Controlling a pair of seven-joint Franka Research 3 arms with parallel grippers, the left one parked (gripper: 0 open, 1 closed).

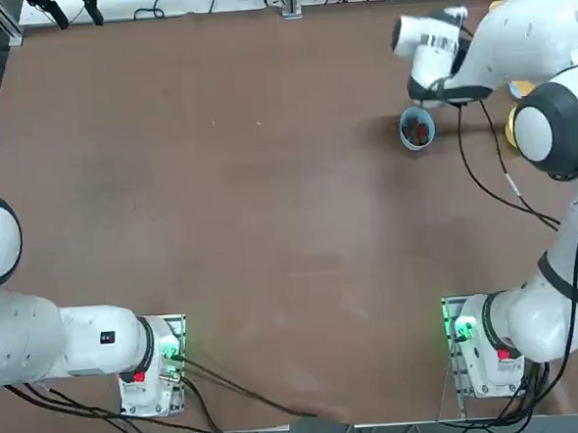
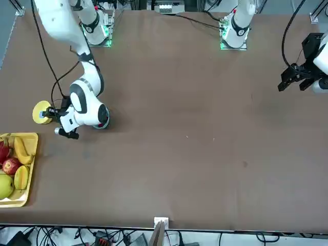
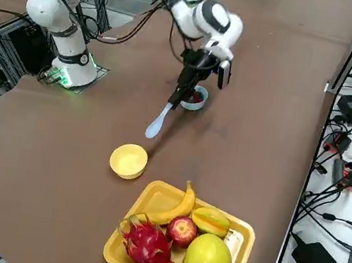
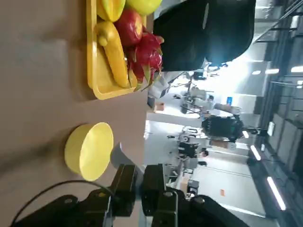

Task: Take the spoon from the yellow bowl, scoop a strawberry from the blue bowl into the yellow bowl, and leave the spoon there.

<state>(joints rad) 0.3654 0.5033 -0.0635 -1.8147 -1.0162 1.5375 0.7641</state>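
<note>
Spoon (image 3: 156, 124), your pale blue-white plastic one, clenched in the right gripper (image 3: 180, 96), bowl end hanging near the yellow bowl.

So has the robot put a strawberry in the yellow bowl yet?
Not yet. Done: the spoon is out of the yellow bowl, which looks empty. In hand: the right gripper is shut on the spoon, holding it in the air beside the yellow bowl, while the red fruit sits in the blue bowl. Left: scoop a strawberry, carry it to the yellow bowl and leave the spoon there.
</note>
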